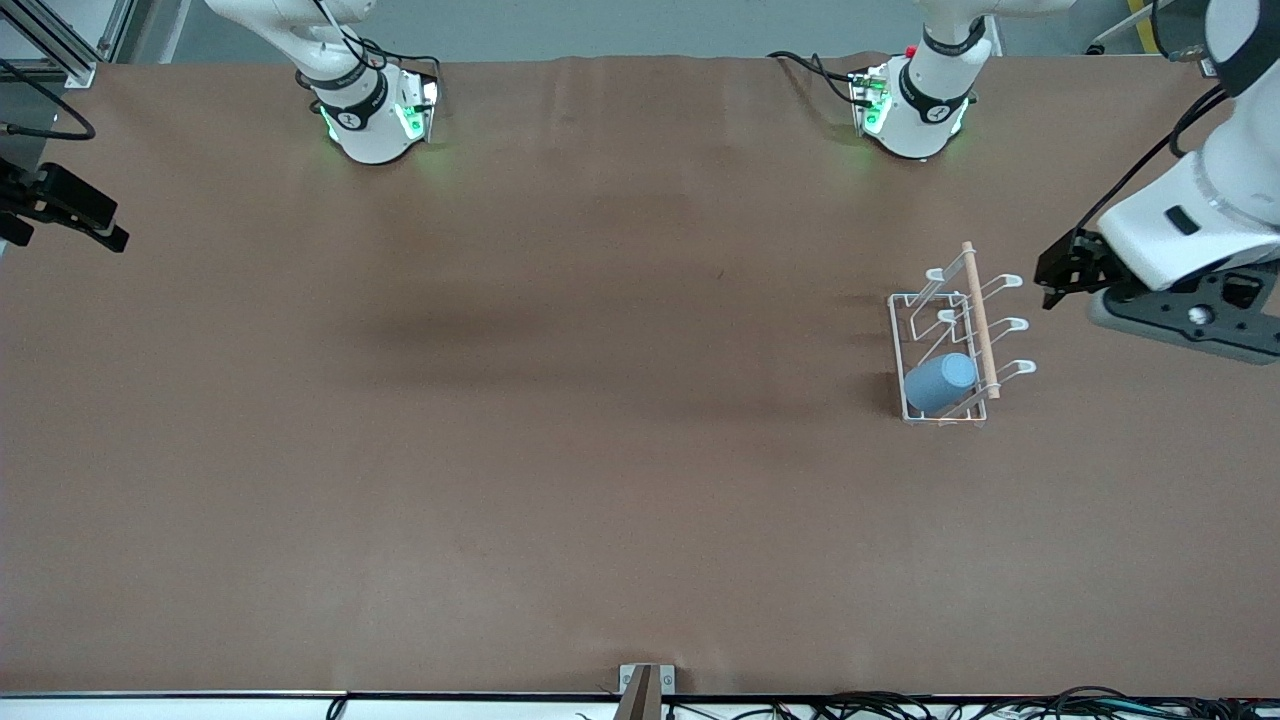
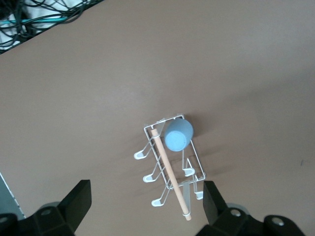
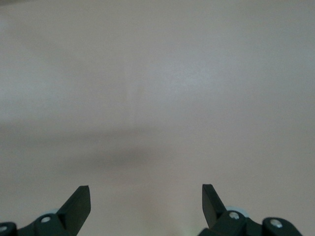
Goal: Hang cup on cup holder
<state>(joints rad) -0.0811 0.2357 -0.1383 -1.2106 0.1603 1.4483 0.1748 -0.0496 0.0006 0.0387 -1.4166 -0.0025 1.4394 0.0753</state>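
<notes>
Seeing the cup (image 1: 941, 383) hung on the cup holder (image 1: 912, 345), frame's right.
I held left tool (image 1: 1062, 272) and right tool (image 3: 146, 201) spread wide, empty.

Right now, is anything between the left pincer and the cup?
Nothing visible. The cup already hangs on a prong of the cup holder, and the open left pincer hovers beside the holder, toward the left arm's end of the table.

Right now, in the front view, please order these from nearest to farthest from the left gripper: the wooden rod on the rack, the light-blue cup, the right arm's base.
1. Light wooden rod atop the white wire rack, beside the open left gripper.
2. Small light-blue plastic cup, hung on the rack's prong nearest the front camera.
3. Right arm's white base, toward the right arm's end of the table.
</notes>
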